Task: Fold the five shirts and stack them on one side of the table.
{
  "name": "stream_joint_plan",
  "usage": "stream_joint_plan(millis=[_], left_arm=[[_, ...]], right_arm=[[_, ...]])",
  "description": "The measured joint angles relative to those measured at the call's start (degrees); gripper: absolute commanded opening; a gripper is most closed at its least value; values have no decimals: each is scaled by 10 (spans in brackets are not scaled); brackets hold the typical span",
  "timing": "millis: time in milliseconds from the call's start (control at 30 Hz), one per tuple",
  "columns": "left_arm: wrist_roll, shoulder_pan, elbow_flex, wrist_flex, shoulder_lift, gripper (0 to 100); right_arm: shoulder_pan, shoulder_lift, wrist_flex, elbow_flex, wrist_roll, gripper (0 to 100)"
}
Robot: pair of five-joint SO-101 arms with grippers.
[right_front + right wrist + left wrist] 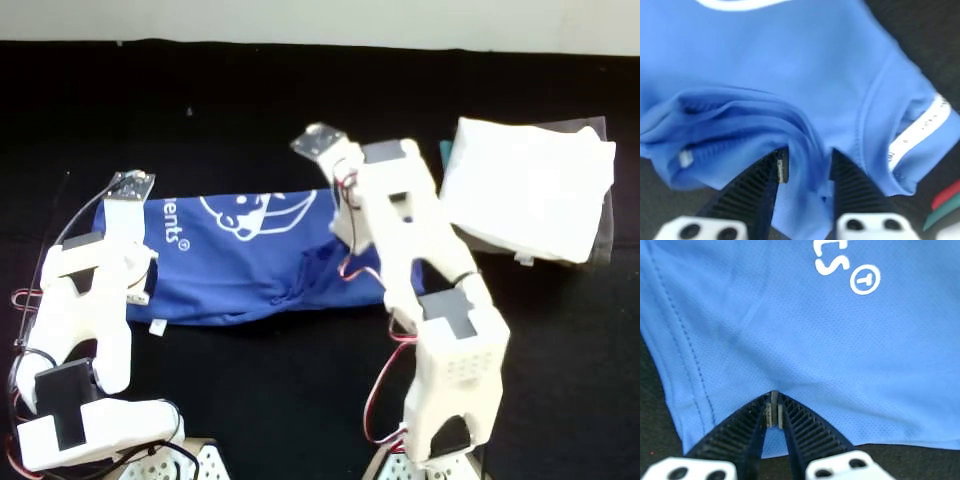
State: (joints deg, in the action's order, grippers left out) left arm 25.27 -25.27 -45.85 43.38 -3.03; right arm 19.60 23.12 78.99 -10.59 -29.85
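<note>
Black counter (250, 400), seen from above, with a pale wall along its far edge. A royal-blue mesh-knit shirt with white printed lettering and a white graphic (250, 260) lies spread lengthwise across the middle of the counter, rumpled toward its right end. A folded white shirt (530, 185) sits at the right side of the counter, a short gap from the blue one, with a grey layer (603, 225) showing under its right edge. My two white arms stand at the near edge, one bent over each end of the blue shirt.

My left gripper (774, 401) is fully closed, its ribbed black fingers (805, 432) pinching a small peak of the blue cloth near the hem. My right gripper (807, 162) is partly open, its jaws astride a raised ridge of bunched blue cloth beside a white-striped trim (920, 131). A small white tag (157, 326) lies at the blue shirt's near edge.
</note>
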Motion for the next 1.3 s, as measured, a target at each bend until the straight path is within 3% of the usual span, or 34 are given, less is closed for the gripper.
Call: stream_joint_plan(millis=[333, 467, 667, 1033, 1300], left_arm=[[0, 0, 5, 2, -11, 12], [-63, -21, 49, 70, -67, 22], [-95, -78, 187, 147, -109, 210], [-96, -105, 524, 271, 242, 196], [-96, -105, 760, 375, 491, 196]], right_arm=[[-19, -98, 93, -62, 79, 141], [-21, -198, 151, -63, 83, 141], [-24, -321, 190, 4, 83, 141], [-24, -591, 192, 236, 83, 139], [-24, -684, 192, 293, 69, 139]])
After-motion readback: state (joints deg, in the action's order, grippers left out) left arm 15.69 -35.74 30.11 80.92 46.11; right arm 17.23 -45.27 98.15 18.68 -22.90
